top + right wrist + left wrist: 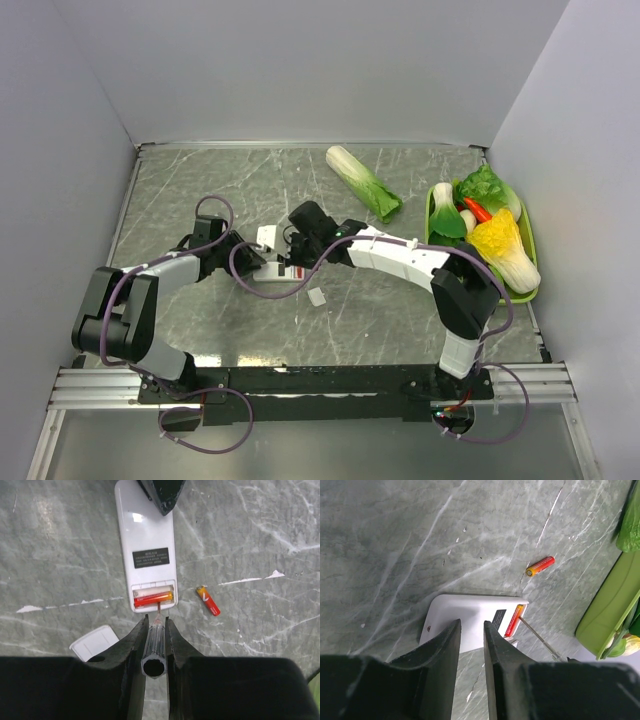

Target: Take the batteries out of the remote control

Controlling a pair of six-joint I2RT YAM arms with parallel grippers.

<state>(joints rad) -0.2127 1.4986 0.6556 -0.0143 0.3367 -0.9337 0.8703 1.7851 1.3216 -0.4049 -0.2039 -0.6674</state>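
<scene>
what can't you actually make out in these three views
- top view: the remote has its open slot partly hidden under the right gripper.
- left wrist view: the left gripper covers the remote's near edge, so whether it grips the remote is unclear.
- right wrist view: the screwdriver tip meets the battery in the slot, too small to tell if it is underneath; the label print is blurred.
</scene>
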